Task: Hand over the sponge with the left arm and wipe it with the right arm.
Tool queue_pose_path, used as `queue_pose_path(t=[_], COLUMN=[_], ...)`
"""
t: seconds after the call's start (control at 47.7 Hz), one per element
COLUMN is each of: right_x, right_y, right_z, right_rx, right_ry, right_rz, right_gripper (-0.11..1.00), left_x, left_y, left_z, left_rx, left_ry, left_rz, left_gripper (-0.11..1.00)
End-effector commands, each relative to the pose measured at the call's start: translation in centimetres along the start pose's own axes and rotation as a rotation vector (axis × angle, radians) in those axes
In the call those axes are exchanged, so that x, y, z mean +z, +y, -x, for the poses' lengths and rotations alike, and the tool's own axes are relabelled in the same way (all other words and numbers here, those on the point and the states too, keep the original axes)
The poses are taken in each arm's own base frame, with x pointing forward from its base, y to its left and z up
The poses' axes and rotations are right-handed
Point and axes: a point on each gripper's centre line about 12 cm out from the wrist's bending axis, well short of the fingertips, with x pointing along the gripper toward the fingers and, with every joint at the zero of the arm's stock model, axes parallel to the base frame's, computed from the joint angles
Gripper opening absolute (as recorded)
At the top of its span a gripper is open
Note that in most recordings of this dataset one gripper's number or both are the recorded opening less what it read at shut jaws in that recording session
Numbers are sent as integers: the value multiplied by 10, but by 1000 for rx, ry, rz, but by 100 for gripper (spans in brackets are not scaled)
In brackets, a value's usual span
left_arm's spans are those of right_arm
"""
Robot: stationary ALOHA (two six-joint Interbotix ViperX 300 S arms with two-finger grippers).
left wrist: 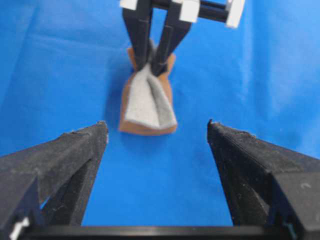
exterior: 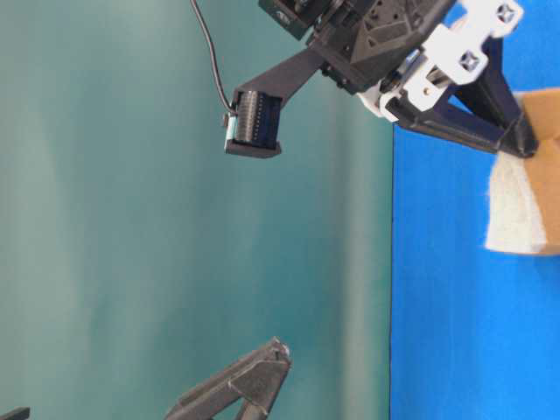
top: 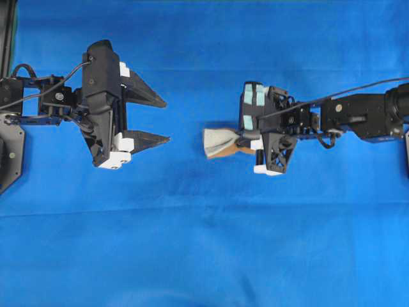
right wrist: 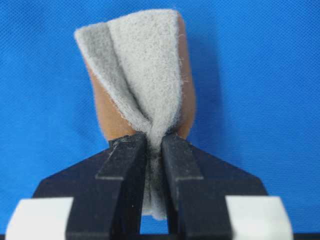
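The right pincer (right wrist: 154,145) is clamped on the sponge (right wrist: 142,75), pinching one end so the grey scouring face folds into a crease, orange foam showing behind. The sponge juts out from the right arm (top: 332,118) over the blue counter (top: 192,243) near its middle. The left pincer (top: 153,118) stands spread and holds nothing, apart from the sponge and facing it.

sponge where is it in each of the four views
Overhead: sponge just right of centre, at the right gripper.
Table-level: far right edge.
Left wrist: upper centre, beyond the open left fingers.
Right wrist: centre, folded between the fingers.
Shared landmark: the black right fingers pinching it.
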Motion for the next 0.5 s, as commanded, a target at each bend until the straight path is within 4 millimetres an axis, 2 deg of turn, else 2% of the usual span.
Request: queue_pose_path(t=[0.0,0.293,0.398,0.482], right_x=[8,8,11,10], right_y=[-18,-79,-94,-97], right_z=[2,7,10,11], right_rx=[-32,-144,-171,-177], right_ry=[-28,-71,-99,-98], right_rz=[-25,-81,-84,-86], right_gripper=[14,14,14,14], left_x=[9,9,9,8], left_y=[-1,-4,-4,-4], left_z=[4,4,4,4], left_rx=[-4,-11,-13,-13], left_ry=[-35,-34,-34,-33], left_rz=[-4,-7,-8,-8], left_gripper=[76,76,76,76])
